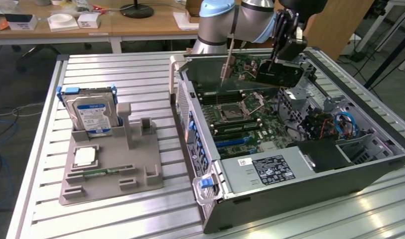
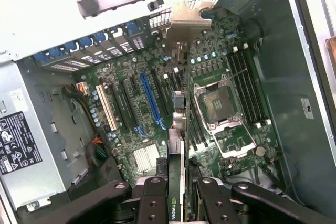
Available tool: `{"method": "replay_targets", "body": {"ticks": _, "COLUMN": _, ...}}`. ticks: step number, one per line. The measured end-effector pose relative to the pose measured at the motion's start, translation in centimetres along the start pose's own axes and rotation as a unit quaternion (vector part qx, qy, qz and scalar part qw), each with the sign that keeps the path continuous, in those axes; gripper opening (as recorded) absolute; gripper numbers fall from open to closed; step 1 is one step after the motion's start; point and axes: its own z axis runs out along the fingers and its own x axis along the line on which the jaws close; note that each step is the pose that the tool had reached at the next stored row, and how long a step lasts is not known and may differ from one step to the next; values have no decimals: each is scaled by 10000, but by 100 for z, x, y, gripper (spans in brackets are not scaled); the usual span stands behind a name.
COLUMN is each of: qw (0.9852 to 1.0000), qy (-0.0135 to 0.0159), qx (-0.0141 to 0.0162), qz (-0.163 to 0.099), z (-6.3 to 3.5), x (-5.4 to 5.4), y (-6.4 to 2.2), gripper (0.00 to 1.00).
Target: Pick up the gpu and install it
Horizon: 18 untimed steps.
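Black fingers (image 2: 152, 203) of the gripper (image 2: 178, 203) were observed closest to the wrist camera, drawn in partway and closed from either side upon the gpu (image 2: 177, 145), which was thereby held and was presented edge-on between them. Its metal bracket strip (image 2: 185, 20) was noted at the end of the card farthest from the gripper. Beyond the card, the motherboard (image 2: 131, 119) was seen, with a long blue slot (image 2: 152, 103) to one side of the card's line and the open processor socket (image 2: 218, 103) to the other. From the exterior view, the gpu (image 1: 252, 67) was recorded in the gripper (image 1: 280, 70) over the far part of the open computer case (image 1: 309, 191), green face showing, raised above the board and not seated in any slot. A labelled power supply (image 1: 269, 169) was noted at the near end of the case. On the slatted table (image 1: 122, 69), to the exterior view's left of the case, a grey holder (image 1: 146, 172) was found. A silver hard drive (image 1: 89, 114) with blue rails was standing upright in the holder, and a narrow green memory stick (image 1: 102, 172) was lying flat on it, both well apart from the gripper
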Motion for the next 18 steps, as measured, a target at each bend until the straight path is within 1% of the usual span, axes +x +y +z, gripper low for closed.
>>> {"method": "replay_targets", "body": {"ticks": 9, "qw": 9997, "qy": 1, "qx": -7, "qz": -260, "z": 0, "x": 0, "y": 0, "gripper": 26}}
{"method": "replay_targets", "body": {"ticks": 18, "qw": 9986, "qy": 2, "qx": -14, "qz": -526, "z": 0, "x": 0, "y": 0, "gripper": 26}}
